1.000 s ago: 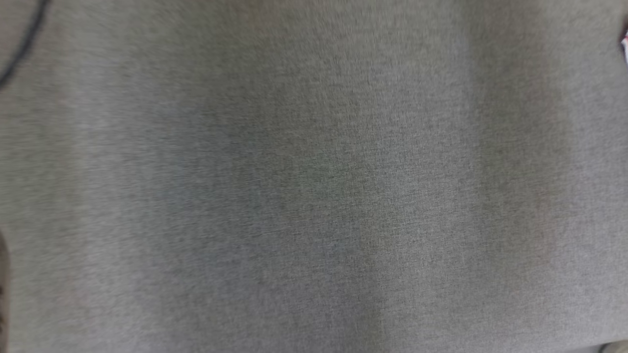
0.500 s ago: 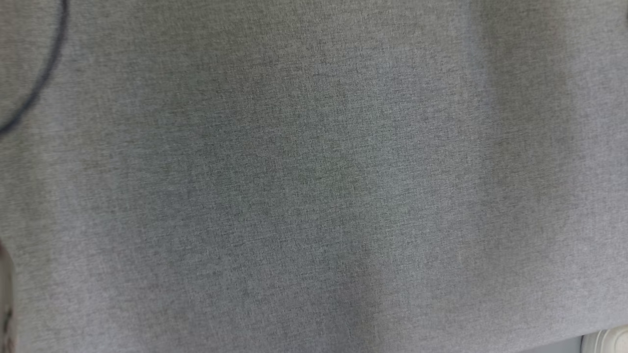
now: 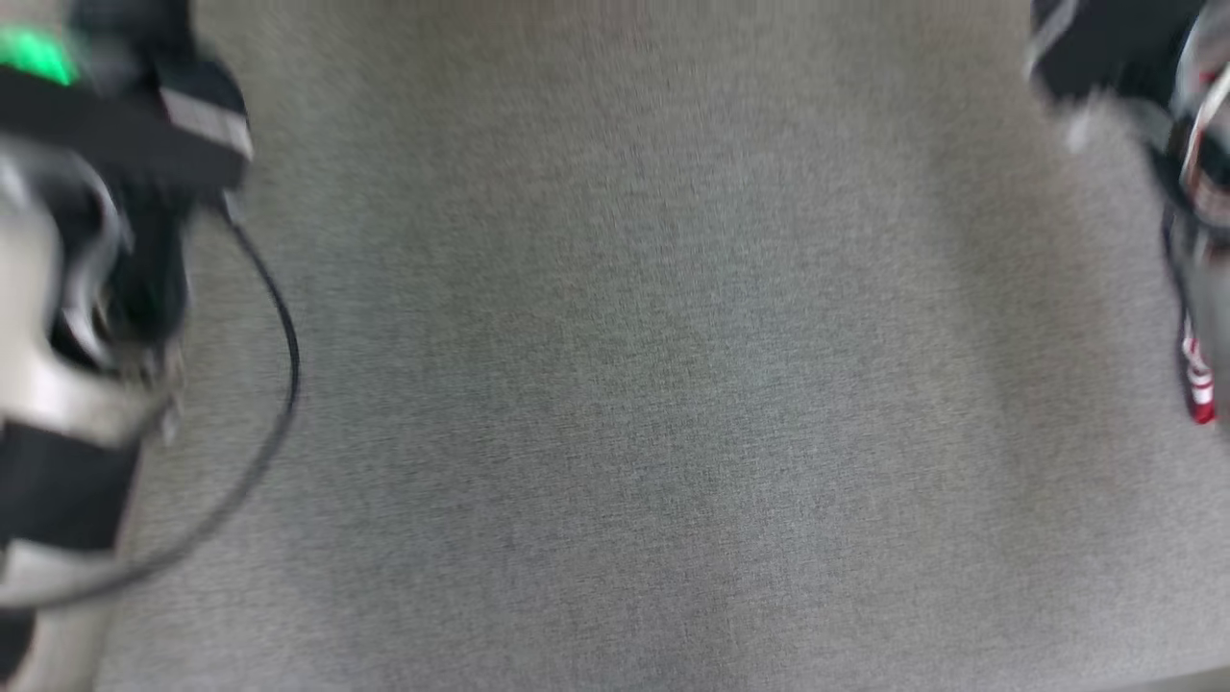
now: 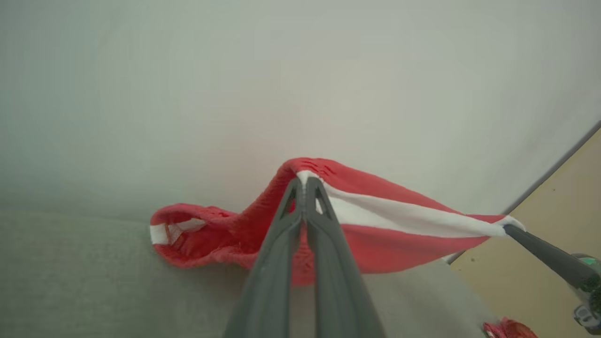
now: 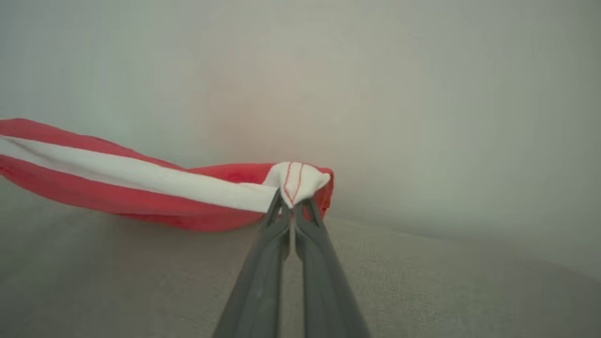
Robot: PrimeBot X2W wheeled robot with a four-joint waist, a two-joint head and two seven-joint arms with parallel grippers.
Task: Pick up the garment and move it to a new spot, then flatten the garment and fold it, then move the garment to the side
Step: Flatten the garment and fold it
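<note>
Head view: we're seeing left arm [image 3: 58, 404], blurred, beside grey cloth surface [image 3: 615, 384].
Left wrist view: left gripper [image 4: 304, 180] clenching red-and-white garment [image 4: 375, 220], which is hanging taut across to right gripper [image 4: 508, 228], just over surface.
Right wrist view: fingers pinching white corner.
We're judging pickup done; flattening, folding, moving aside remaining.

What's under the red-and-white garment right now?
The grey fabric surface lies under the garment, stretched between the left gripper and right gripper, both shut on it. The patch beneath its drooping end is covered.
</note>
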